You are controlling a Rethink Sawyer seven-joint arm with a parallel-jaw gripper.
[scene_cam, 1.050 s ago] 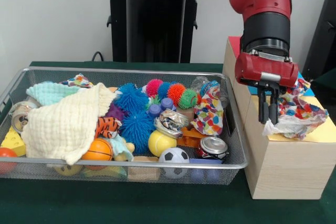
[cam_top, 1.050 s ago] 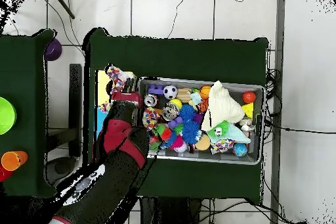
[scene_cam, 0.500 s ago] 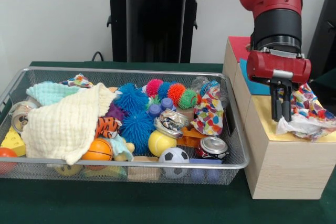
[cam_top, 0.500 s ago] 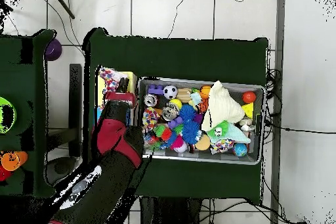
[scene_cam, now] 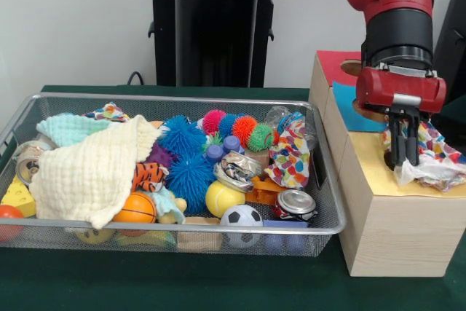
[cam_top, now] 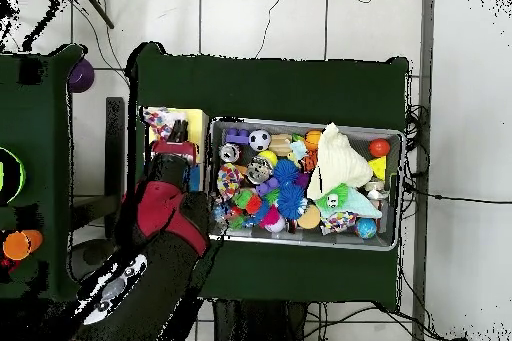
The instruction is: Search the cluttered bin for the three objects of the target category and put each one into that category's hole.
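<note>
My gripper [scene_cam: 405, 159] hangs over the yellow panel [scene_cam: 371, 169] of the wooden sorting box [scene_cam: 386, 231], to the right of the bin. It is shut on a crumpled multicoloured wrapper [scene_cam: 437, 158], which rests partly on the box top and trails off its right edge. In the overhead view the gripper [cam_top: 179, 137] is over the box, with the wrapper [cam_top: 157, 120] beside it. A similar patterned wrapper [scene_cam: 290, 154] lies in the wire bin [scene_cam: 182, 226] at its right end. The box's red panel shows a hole [scene_cam: 351, 68] behind the arm.
The bin [cam_top: 395, 189] holds a cream cloth [scene_cam: 91, 169], spiky balls [scene_cam: 188, 152], a crushed can [scene_cam: 237, 168], another can [scene_cam: 295, 202], a soccer ball [scene_cam: 241, 216] and other toys. A second green table with cups [cam_top: 18, 242] stands left in the overhead view.
The gripper has carried the wrapper to the right in the front view, from the box's near-left edge further across the yellow panel.
</note>
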